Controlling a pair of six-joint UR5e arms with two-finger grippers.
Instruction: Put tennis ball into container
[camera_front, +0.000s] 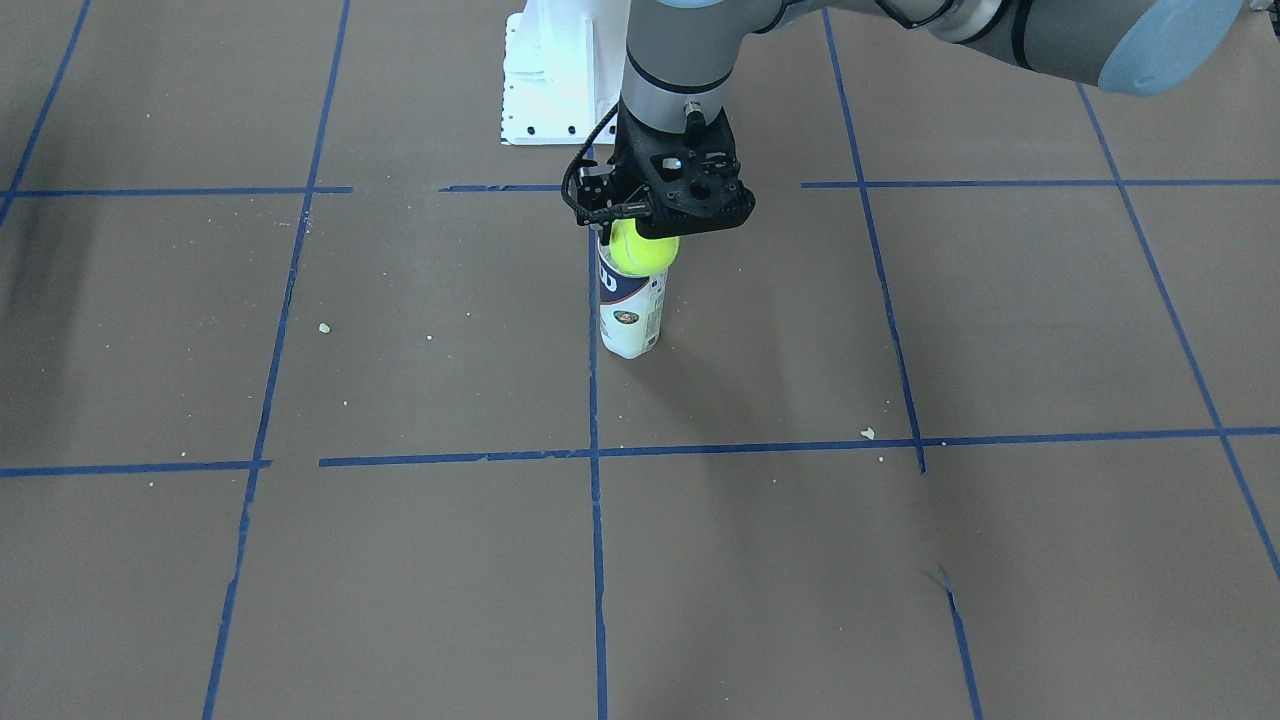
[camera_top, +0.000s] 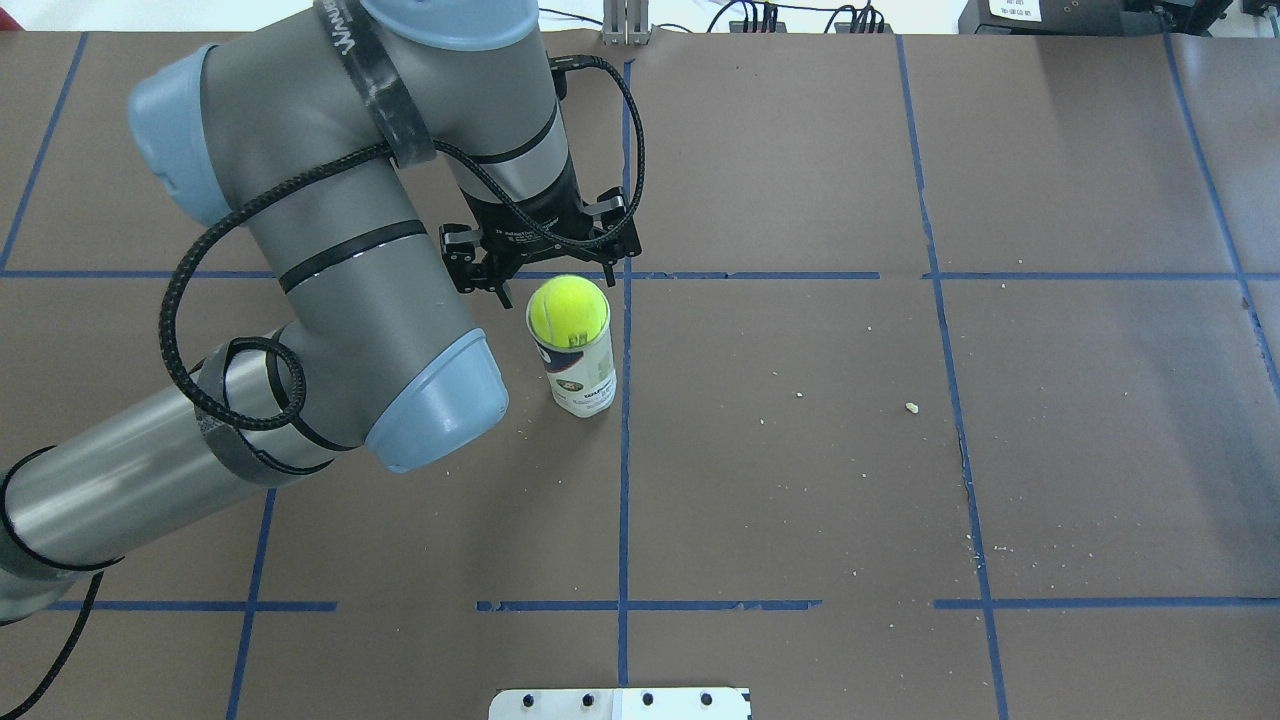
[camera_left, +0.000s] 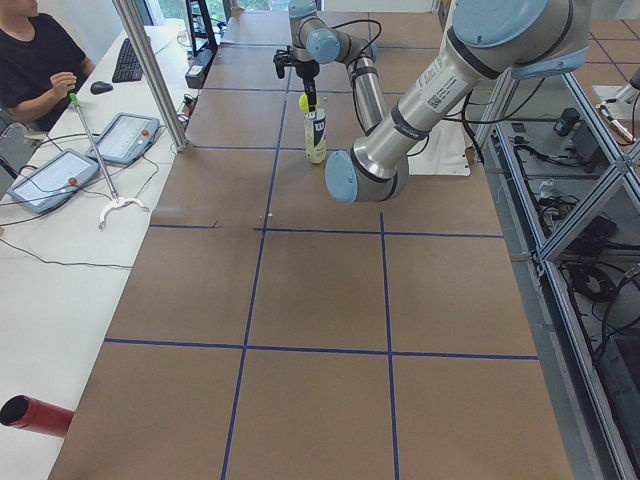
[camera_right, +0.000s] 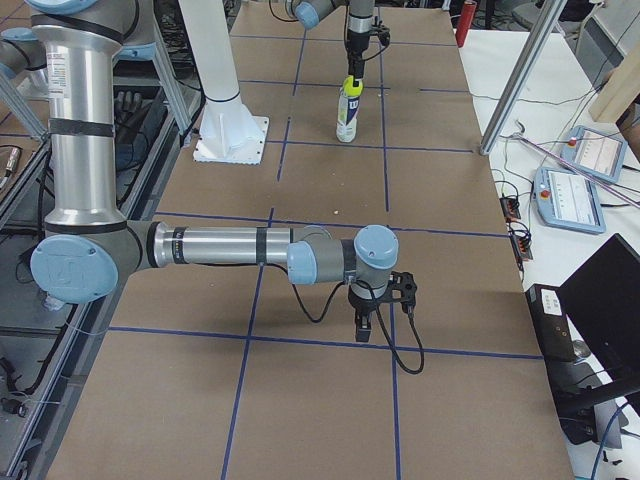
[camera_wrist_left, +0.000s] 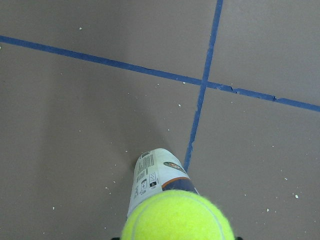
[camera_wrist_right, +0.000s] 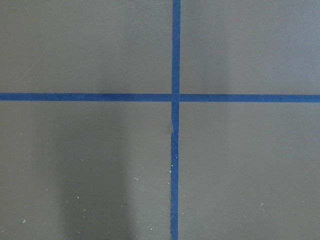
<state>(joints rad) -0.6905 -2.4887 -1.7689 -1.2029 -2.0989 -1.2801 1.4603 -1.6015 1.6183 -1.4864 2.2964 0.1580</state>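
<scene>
The tennis ball (camera_front: 643, 250), bright yellow-green, rests right at the open mouth of the upright container (camera_front: 630, 312), a clear can with a navy-and-white label. My left gripper (camera_front: 642, 238) points straight down over the can and is opening around the ball. From overhead the ball (camera_top: 568, 308) covers the can's top (camera_top: 583, 375). In the left wrist view the ball (camera_wrist_left: 177, 216) fills the bottom edge with the can (camera_wrist_left: 152, 176) beneath it. My right gripper (camera_right: 378, 305) hovers low over bare table far from the can; I cannot tell whether it is open or shut.
The white robot base (camera_front: 550, 85) stands just behind the can. Blue tape lines cross the brown table, and small crumbs (camera_front: 867, 433) lie scattered on it. A seated operator (camera_left: 40, 60) and tablets are at the side desk.
</scene>
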